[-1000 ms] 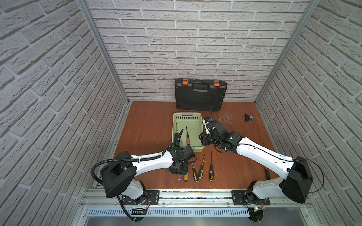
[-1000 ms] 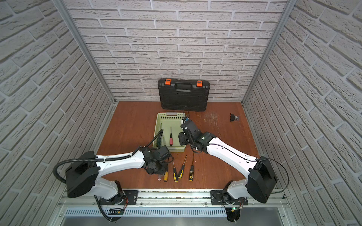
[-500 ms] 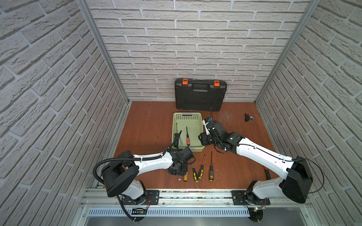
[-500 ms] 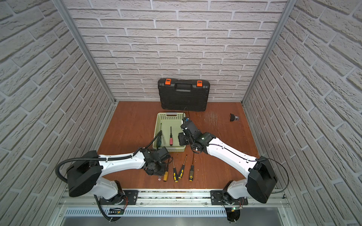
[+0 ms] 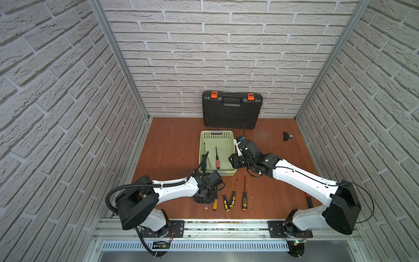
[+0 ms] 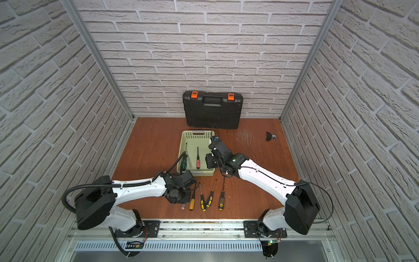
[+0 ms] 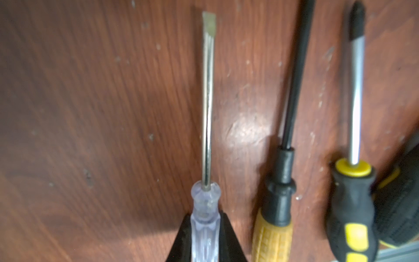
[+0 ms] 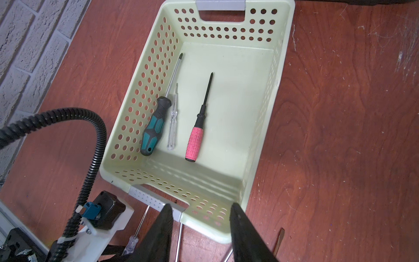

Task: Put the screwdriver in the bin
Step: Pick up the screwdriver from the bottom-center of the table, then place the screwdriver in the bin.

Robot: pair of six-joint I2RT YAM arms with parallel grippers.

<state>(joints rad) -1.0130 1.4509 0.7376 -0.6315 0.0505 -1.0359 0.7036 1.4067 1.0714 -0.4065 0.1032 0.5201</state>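
The bench (image 5: 172, 147) carries the bin (image 5: 217, 135), near the left tool (image 7: 205, 223). That tool pinches the clear-handled screwdriver (image 7: 208, 102) low beside the neighbouring screwdrivers (image 7: 282, 188). The right tool (image 8: 201, 205) stands half-open and empty. I reckon the slick handle could slip, or its blade snag the bin's wall.

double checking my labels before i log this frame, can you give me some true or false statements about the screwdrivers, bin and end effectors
The left end effector is shut on a clear-handled screwdriver. True.
The bin is empty. False: three screwdrivers lie in it.
The black toolcase stands behind the bin. True.
The right end effector grips the pink-handled screwdriver. False: its jaws stand apart, and that screwdriver lies in the bin.
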